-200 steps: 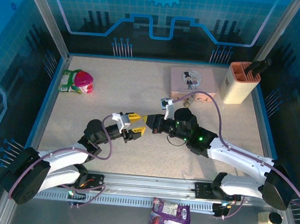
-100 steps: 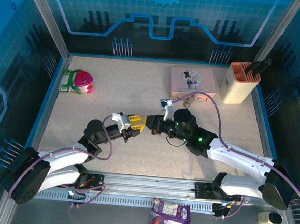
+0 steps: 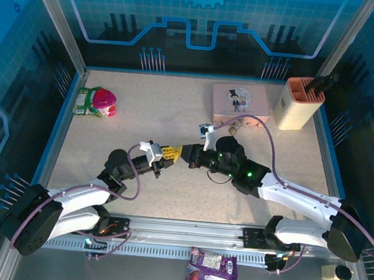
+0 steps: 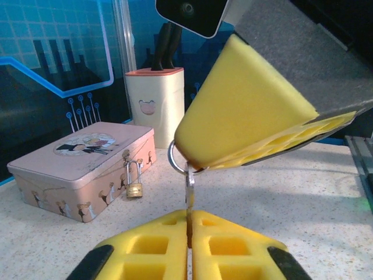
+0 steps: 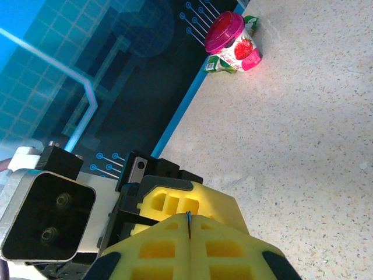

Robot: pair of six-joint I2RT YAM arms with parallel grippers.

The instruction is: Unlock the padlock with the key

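The key hangs upright between the two grippers in mid-air over the table's middle, a silvery ring at its head. My left gripper is shut on the key's lower blade. My right gripper is shut on the key's head, a thin metal edge showing between its yellow pads. In the top view the left gripper and right gripper meet tip to tip. The brass padlock hangs by its shackle on the hasp of the pink tin, shackle closed, well behind the grippers.
A cream knife holder stands at the back right beside the pink tin. A pink-lidded cup on a green packet lies at the back left. A purple packet lies off the table's near edge.
My left gripper has closed from half open onto the key's blade. The two grippers have drawn slightly closer together. The right gripper stays shut.
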